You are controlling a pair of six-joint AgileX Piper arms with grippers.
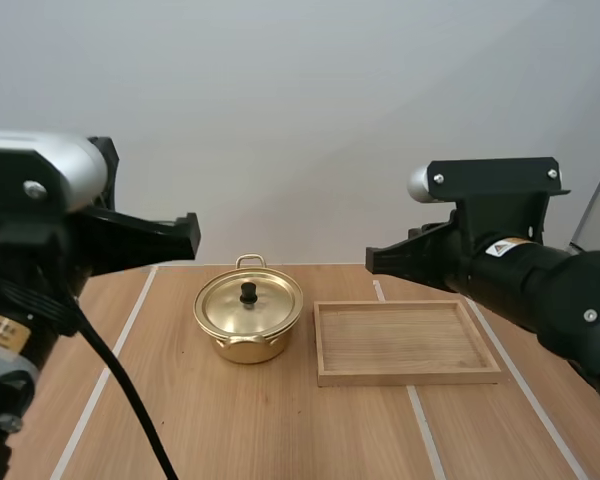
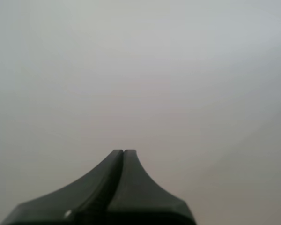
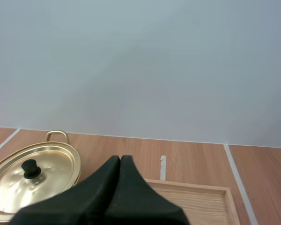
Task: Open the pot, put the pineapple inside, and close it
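The left gripper [image 2: 124, 152] has its fingers pressed together into one dark wedge, set against a plain pale wall [image 2: 140, 70]. The right gripper [image 3: 120, 158] is also closed on nothing, its tips meeting in a point.

The right wrist view takes in what the left one does not. Just beyond the tips and to the left sits the pot [image 1: 275, 342]. Its lid [image 3: 42, 173] is on, with a black knob [image 3: 31, 168] at the middle and one loop handle [image 3: 56, 135] on the far side. To the right lies the far rim of the tray [image 3: 192, 186].

The high view gives the whole layout. Both arms hang above the table [image 1: 280, 430], one at the left and one at the right, well apart. The pot stands at the table's middle, and the tray lies just to its right with a narrow gap between them. This view also shows a second handle on the pot's near side.
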